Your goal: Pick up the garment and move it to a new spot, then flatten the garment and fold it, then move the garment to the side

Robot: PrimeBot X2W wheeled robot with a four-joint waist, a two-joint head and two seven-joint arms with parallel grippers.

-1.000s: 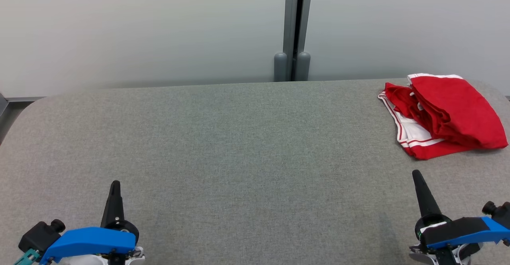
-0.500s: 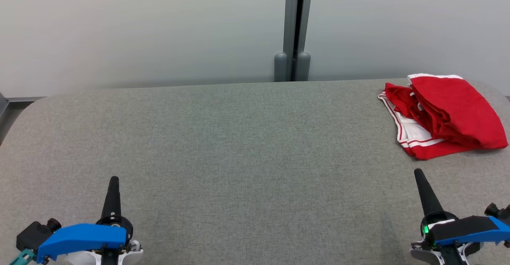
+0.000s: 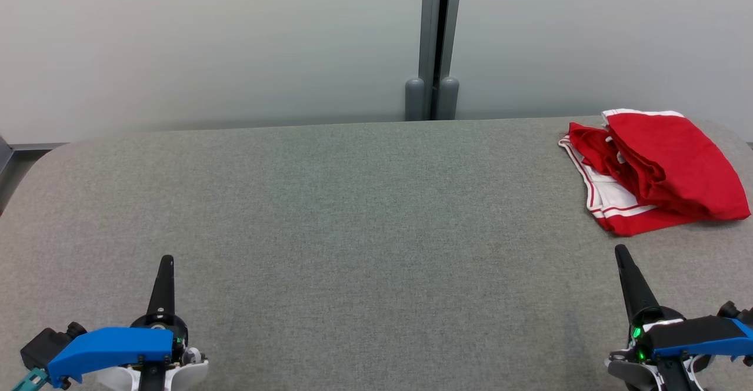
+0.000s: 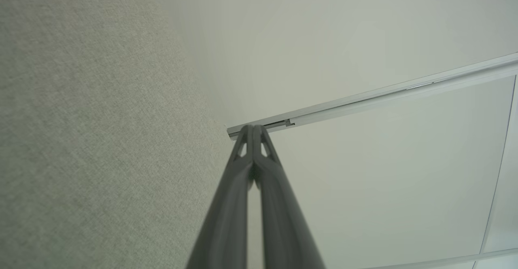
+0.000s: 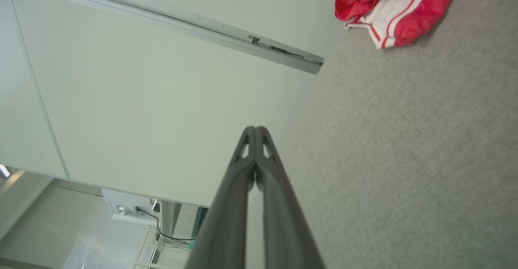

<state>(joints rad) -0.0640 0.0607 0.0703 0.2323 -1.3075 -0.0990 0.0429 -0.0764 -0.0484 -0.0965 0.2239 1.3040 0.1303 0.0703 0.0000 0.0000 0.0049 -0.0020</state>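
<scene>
garment (image 3: 659,167) far right on table (image 3: 353,220) | wall panels (image 3: 206,44) behind

Open passage runs across the table (image 3: 353,214) at centre and left; the red garment (image 3: 665,167) blocks the upper right, wall (image 3: 206,44) behind.

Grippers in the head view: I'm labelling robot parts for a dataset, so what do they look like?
The left gripper and right gripper each have long, tapering dark jaws and a bright blue cover over black-and-white housing; the right shows small green lights.
</scene>
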